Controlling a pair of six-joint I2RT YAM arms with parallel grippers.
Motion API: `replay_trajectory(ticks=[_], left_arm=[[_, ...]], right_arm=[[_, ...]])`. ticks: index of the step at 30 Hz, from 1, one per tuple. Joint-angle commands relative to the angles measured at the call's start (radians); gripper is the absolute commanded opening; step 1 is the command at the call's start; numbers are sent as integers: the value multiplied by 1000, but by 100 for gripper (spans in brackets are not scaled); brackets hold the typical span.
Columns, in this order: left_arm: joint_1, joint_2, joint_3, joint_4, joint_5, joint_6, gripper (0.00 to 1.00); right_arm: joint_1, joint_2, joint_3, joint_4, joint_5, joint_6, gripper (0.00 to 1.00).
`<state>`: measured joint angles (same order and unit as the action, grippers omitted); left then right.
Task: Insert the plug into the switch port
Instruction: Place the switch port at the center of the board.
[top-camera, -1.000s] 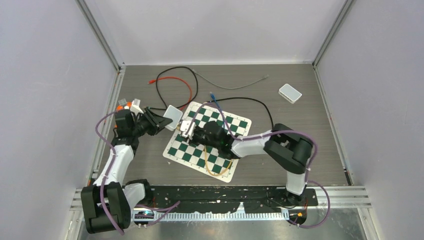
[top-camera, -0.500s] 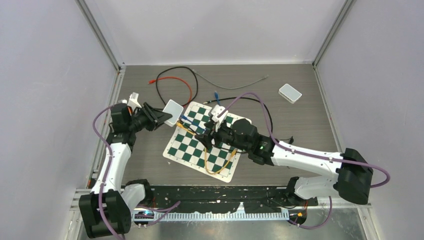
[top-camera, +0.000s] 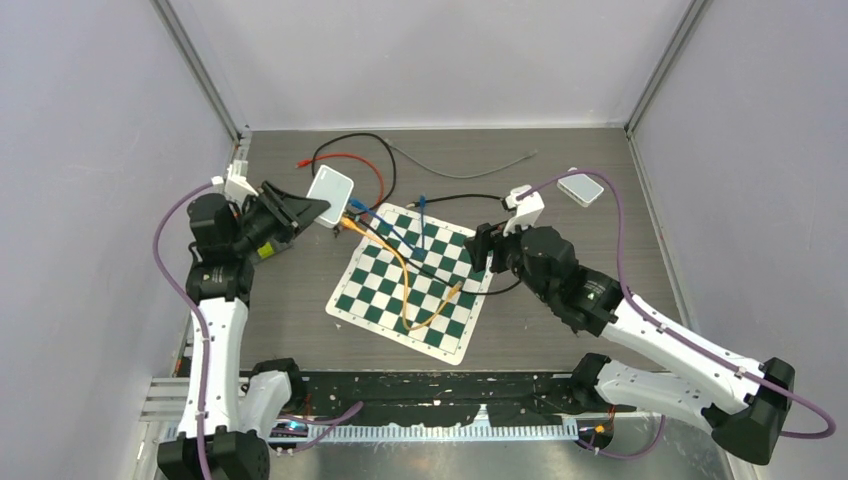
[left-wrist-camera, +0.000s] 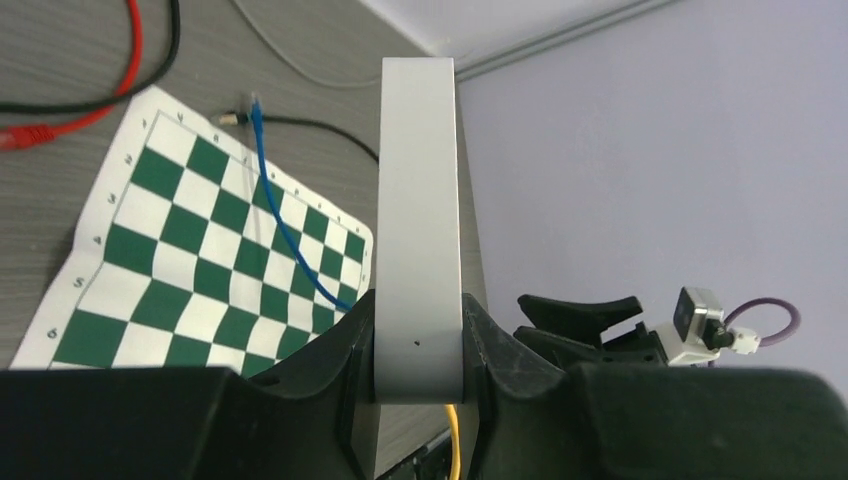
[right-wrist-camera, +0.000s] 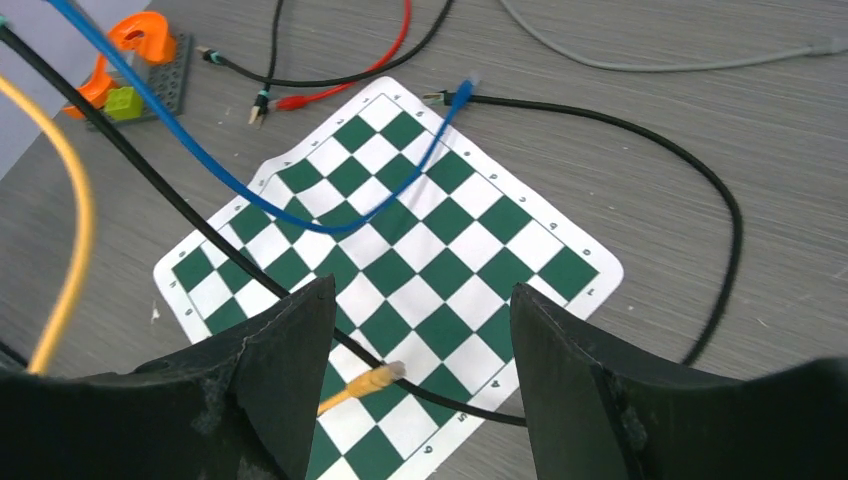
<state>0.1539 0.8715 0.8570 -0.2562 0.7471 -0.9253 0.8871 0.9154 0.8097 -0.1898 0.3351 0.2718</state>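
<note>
My left gripper (top-camera: 300, 212) is shut on the white switch box (top-camera: 329, 187) and holds it in the air at the left; it stands edge-on between the fingers in the left wrist view (left-wrist-camera: 417, 200). Yellow (top-camera: 400, 268), blue (top-camera: 385, 228) and black cables run from the switch down to the chessboard mat (top-camera: 415, 283). The yellow cable's free plug (right-wrist-camera: 377, 378) hangs in the air over the mat. My right gripper (top-camera: 482, 247) is open and empty above the mat's right side, its fingers (right-wrist-camera: 283, 340) astride the yellow plug in the right wrist view.
A second white box (top-camera: 581, 186) lies at the back right. Red (top-camera: 350, 160), black and grey (top-camera: 460, 167) loose cables lie at the back. An orange and grey block piece (right-wrist-camera: 140, 55) lies at the left edge of the table.
My left gripper lifted the switch up, pulling the cables taut. My right gripper let go, opened and drew back to the right.
</note>
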Motion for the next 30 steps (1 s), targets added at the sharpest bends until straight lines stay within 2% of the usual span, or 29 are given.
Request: replay_trajectory(ticks=[1, 7, 11, 15, 20, 26, 30], left_arm=[[58, -44, 100, 16, -53, -5, 0], [92, 8, 170, -45, -81, 54, 0], [90, 46, 160, 14, -59, 56, 0], [78, 99, 187, 88, -34, 32, 0], [-10, 145, 202, 194, -112, -8, 0], [-143, 292, 229, 345, -174, -66, 0], [-224, 412, 288, 449, -200, -109, 0]], right_arm=[[-31, -28, 7, -78, 44, 19, 71], [-38, -45, -24, -83, 50, 14, 72], [-48, -44, -52, -82, 92, 82, 76], [-56, -31, -35, -75, 87, 68, 76], [-72, 14, 28, -78, 106, 29, 78], [-106, 19, 76, -98, 143, -32, 80], [-129, 18, 82, 3, 40, -27, 79]])
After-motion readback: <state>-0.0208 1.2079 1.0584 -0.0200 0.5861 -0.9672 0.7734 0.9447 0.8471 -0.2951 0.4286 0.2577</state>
